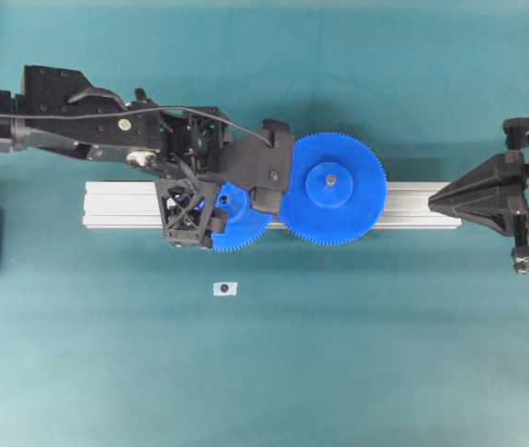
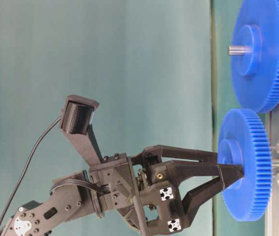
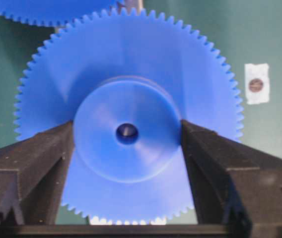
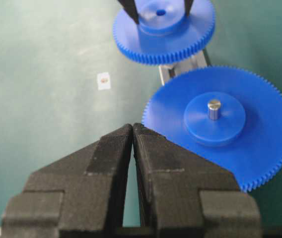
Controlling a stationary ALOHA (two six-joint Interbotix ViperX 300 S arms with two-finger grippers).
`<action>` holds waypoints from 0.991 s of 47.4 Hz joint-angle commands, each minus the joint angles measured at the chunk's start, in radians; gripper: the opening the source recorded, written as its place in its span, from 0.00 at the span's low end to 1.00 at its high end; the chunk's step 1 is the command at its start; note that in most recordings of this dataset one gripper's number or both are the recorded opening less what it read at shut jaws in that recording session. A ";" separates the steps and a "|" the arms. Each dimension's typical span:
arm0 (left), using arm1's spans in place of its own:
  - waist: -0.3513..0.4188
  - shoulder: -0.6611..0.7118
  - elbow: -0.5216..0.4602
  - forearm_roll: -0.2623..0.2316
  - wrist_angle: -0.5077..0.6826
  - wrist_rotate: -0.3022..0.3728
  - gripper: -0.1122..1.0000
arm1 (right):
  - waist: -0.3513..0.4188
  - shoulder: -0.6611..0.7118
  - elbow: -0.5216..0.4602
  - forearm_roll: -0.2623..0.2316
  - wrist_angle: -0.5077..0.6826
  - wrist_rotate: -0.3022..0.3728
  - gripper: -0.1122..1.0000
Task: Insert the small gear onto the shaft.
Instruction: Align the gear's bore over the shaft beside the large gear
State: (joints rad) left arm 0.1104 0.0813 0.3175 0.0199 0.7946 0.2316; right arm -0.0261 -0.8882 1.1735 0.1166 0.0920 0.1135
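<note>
1. Blue plastic fills our left wrist view: the small gear (image 3: 126, 134) is held above the ribbed rail (image 1: 125, 205), its teeth beside those of the larger gear (image 1: 332, 188).
2. Our left gripper (image 3: 127, 148) has its jaws spread wide on either side of the raised hub, pads touching or nearly touching it; we judge it a grip on the hub.
3. Our right gripper (image 4: 132, 131) rests apart at the rail's end, jaws pressed together, holding nothing.
4. The shaft is hard to place: a small white tag (image 1: 224, 289) lies on the mat (image 1: 264, 372), well apart from the rail, and we cannot tell whether a pin sits under the gear.
5. We judge the step as seating the gear; next calls for keeping its dark centre hole square over the pin and pressing straight down.
</note>
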 commanded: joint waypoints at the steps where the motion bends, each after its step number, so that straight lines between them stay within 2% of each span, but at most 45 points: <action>1: 0.002 -0.021 -0.025 0.002 0.000 -0.003 0.74 | 0.003 0.003 -0.008 0.000 -0.005 0.012 0.24; 13: -0.008 -0.028 -0.023 0.002 -0.014 -0.002 0.74 | 0.003 0.003 -0.008 0.000 -0.005 0.014 0.24; 20: -0.009 -0.037 -0.023 0.002 -0.035 -0.021 0.85 | 0.002 0.003 -0.008 0.000 -0.005 0.012 0.24; 47: -0.018 -0.089 -0.017 0.002 -0.020 -0.060 0.84 | 0.003 0.003 -0.002 0.002 -0.005 0.014 0.24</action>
State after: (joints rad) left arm 0.0936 0.0430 0.3129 0.0199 0.7747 0.1733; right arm -0.0245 -0.8882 1.1812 0.1166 0.0920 0.1166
